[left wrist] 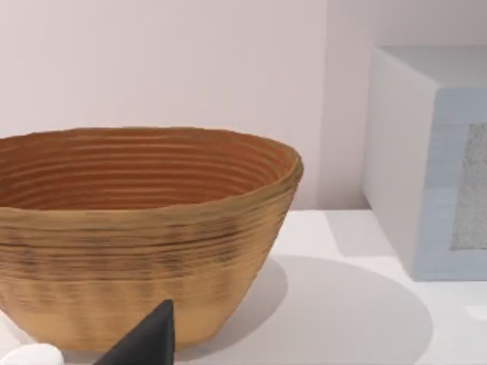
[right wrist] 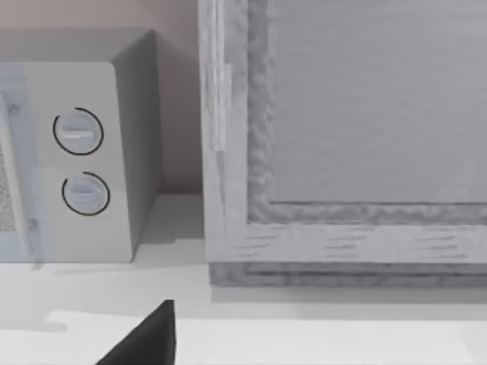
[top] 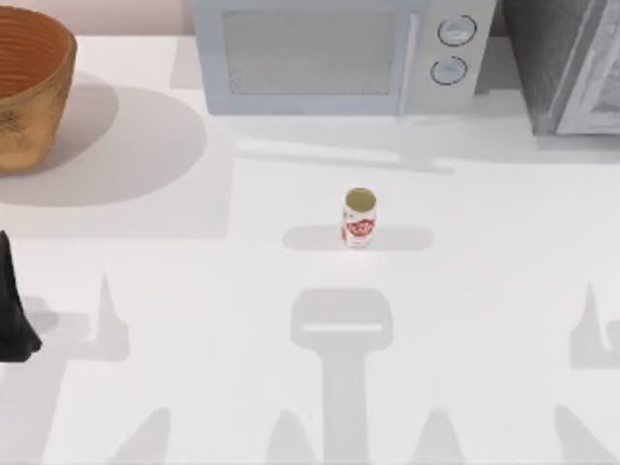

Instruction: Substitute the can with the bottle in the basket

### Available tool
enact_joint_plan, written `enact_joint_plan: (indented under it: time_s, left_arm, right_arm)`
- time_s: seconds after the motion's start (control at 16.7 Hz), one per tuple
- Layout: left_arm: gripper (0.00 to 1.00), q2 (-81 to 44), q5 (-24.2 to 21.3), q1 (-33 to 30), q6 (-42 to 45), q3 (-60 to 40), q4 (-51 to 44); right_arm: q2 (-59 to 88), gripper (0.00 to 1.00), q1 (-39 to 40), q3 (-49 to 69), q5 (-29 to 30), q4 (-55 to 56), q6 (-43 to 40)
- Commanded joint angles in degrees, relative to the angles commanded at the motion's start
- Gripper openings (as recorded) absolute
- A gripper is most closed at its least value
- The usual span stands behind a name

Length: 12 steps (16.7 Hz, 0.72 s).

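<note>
Standing upright well right of the left gripper (top: 12, 320), whose jaw state I cannot tell, can (top: 359, 218) suits a level side grasp, away from basket (top: 29, 87)

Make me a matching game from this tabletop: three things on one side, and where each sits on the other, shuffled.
Things:
1. small white can with red label and gold top
2. large round brown woven basket
3. grey-white box-shaped microwave with two round dials

Places:
A. back left corner of the table
B. back of the table, near the middle
C. standing upright at the table's middle

Pairs: 1-C, 2-A, 3-B
</note>
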<state>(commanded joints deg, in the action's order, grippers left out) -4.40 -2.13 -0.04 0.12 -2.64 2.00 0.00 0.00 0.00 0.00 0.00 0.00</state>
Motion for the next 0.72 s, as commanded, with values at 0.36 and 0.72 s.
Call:
enact_joint_plan:
  time_s: [0.36,0.72]
  left_arm:
    - [1.0,4.4,2.13,0.04,-0.12,2.64,-2.01]
    - [1.0,0.76,0.79,2.62,0.31,2.59,1.06]
  right_arm:
    - [0.0,1.0,0.0,0.0,0.0,0.0,0.0]
    - [0.0,1.0,0.0,0.0,0.0,0.0,0.0]
